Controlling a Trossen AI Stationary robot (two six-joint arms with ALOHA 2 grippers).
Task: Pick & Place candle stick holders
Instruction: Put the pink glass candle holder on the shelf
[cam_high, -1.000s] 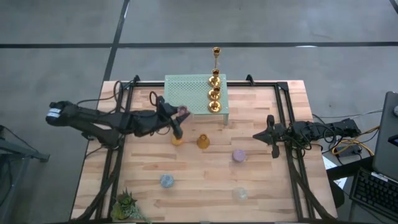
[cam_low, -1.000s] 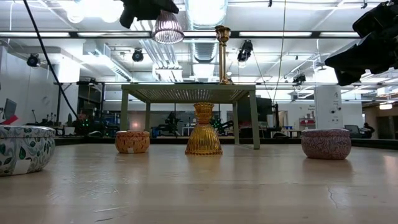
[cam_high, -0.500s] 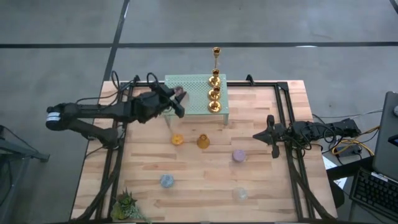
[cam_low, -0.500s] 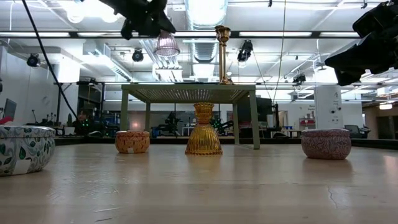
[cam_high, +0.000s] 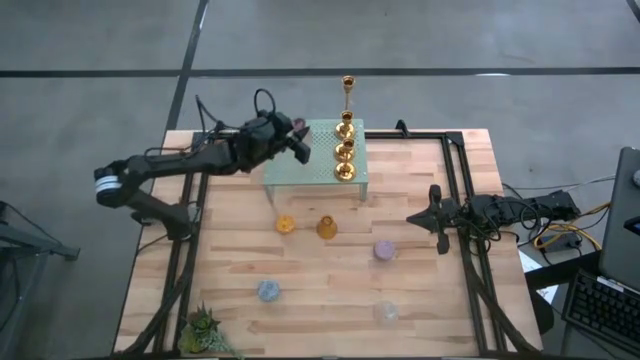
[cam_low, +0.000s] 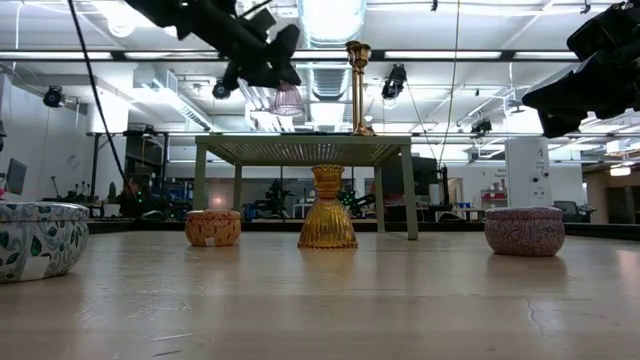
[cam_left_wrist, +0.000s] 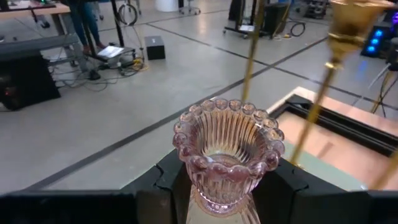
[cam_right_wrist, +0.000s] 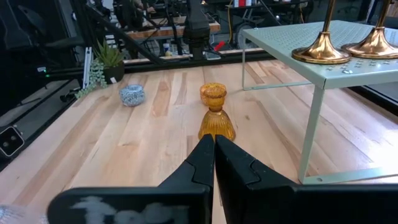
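Pink holder (cam_left_wrist: 227, 155) between left fingers (cam_left_wrist: 166, 180)

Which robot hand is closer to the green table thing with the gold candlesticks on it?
The left one. The left gripper hangs over the mint-green stand's top, holding a pink glass holder. The right gripper waits shut off to the stand's right, above the bare table.

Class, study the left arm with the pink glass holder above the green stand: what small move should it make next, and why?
Probably lower it. The left gripper is shut on the pink glass holder, which hangs above the mint-green stand, not yet resting on it. A bare patch of stand lies beside the gold candlesticks, so descending there looks sensible. The right gripper waits at the table's right.
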